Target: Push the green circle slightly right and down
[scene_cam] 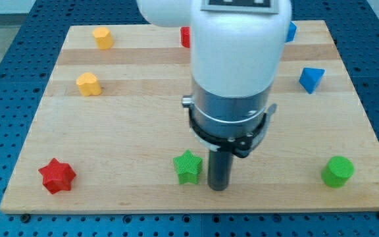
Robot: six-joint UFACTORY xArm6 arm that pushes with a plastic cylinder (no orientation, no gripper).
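The green circle [337, 171] is a short green cylinder near the view's bottom right corner of the wooden board [130, 131]. My tip [218, 187] is at the end of the dark rod under the white arm [235, 59], near the board's bottom edge at centre. It stands far to the left of the green circle, apart from it. A green star [188, 166] sits just left of my tip, close to the rod; contact cannot be told.
A red star [57, 175] lies at the bottom left. A yellow block [89, 84] and a yellow hexagon-like block [102, 37] are at the upper left. A blue triangle-like block [311, 79] is at the right. A red block [185, 37] and a blue block [290, 31] peek from behind the arm.
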